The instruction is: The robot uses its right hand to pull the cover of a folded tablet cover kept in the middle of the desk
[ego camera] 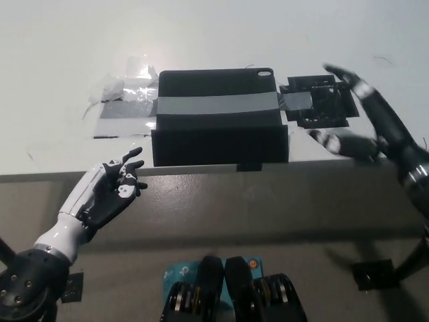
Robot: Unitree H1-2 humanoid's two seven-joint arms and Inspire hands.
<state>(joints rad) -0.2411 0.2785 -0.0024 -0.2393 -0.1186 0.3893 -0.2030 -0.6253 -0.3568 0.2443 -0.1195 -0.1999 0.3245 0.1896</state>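
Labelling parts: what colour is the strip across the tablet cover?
Grey strip on the black tablet cover, head view.

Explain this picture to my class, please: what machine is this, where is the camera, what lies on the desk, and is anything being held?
The camera sits on a humanoid robot's head, looking steeply down. On the white desk lies a black folded tablet cover, with a grey strip of tape across it. The white left hand rests open at the desk's near edge, holding nothing. The black right hand is blurred beside the cover's right end, fingers spread; it does not seem to grip anything.
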